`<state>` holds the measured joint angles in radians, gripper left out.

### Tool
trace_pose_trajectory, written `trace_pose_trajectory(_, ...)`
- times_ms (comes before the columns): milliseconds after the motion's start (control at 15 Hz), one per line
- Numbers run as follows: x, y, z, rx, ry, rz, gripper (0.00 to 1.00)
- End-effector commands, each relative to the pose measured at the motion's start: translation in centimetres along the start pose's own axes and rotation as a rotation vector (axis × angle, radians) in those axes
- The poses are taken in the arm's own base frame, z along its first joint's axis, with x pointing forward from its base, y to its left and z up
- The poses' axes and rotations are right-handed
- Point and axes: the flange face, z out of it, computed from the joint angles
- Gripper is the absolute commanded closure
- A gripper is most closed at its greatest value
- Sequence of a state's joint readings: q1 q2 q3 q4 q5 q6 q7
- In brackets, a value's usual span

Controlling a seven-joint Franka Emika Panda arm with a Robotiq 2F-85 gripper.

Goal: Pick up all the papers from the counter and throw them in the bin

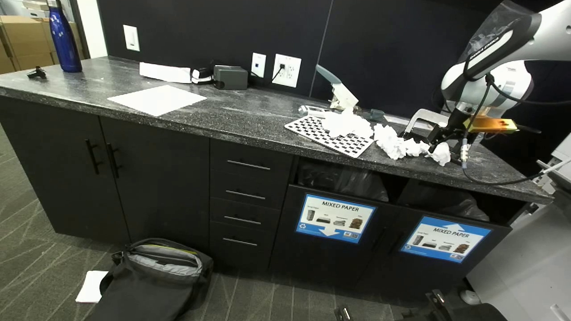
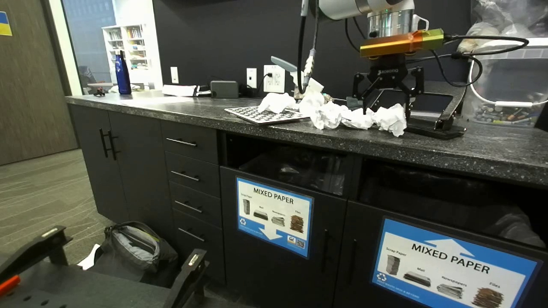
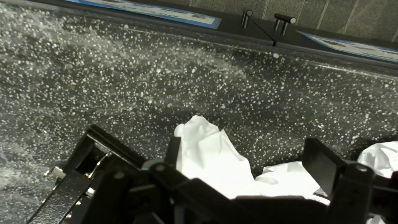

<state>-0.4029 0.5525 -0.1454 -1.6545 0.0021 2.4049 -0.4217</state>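
Several crumpled white papers [image 2: 326,116] lie in a row along the front of the dark speckled counter [image 1: 250,120]. More papers [image 1: 345,124] rest on and beside a checkered sheet. My gripper [image 2: 386,112] is low over the right end of the row. In the wrist view the gripper [image 3: 244,155] stands open, with a white wad [image 3: 214,158] between its fingers, close against the left one; I cannot tell whether they touch. A lower piece of paper [image 3: 289,177] shows near the right finger. Below the counter, the bin [image 1: 321,254] and a near twin bear blue-and-white labels, with open slots above.
A black metal stand [image 2: 445,115] is right beside the gripper, and a clear tub [image 2: 505,90] stands behind it. The checkered board [image 1: 321,133], a pale-handled tool [image 1: 341,91], a white sheet [image 1: 158,99] and a blue bottle [image 1: 64,42] are on the counter. A bag [image 1: 156,281] is on the floor.
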Motion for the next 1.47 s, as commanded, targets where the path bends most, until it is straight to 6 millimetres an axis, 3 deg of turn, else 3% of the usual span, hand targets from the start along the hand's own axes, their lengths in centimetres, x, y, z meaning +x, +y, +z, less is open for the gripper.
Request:
trace_pose_trajectory(0,1.2,0.8,0.1,0.012,0.015,-0.026,0.0)
trace_pose_trajectory(133,1.1,1.1,0.6,0.01,0.013,-0.023,0.0)
trace_pose_trajectory(200,1.0,1.2,0.9,0.012,0.012,-0.019,0.09)
trace_pose_trajectory(267,0.9,1.3,1.2,0.011,0.013,-0.012,0.26)
trace_pose_trajectory(733,1.4,2.0,0.8,-0.06,0.13,0.049,0.8)
trace_pose_trajectory(1000,1.9,2.0,0.8,-0.099,0.179,0.075,0.89)
trace_pose_trajectory(1067,1.9,2.0,0.9,-0.1,0.183,0.087,0.84)
trace_pose_trajectory(1133,2.0,1.9,1.0,-0.1,0.182,0.099,0.61)
trace_pose_trajectory(1267,2.2,1.8,1.1,-0.105,0.181,0.104,0.58)
trace_pose_trajectory(1400,2.4,1.4,1.1,-0.114,0.176,0.092,0.43)
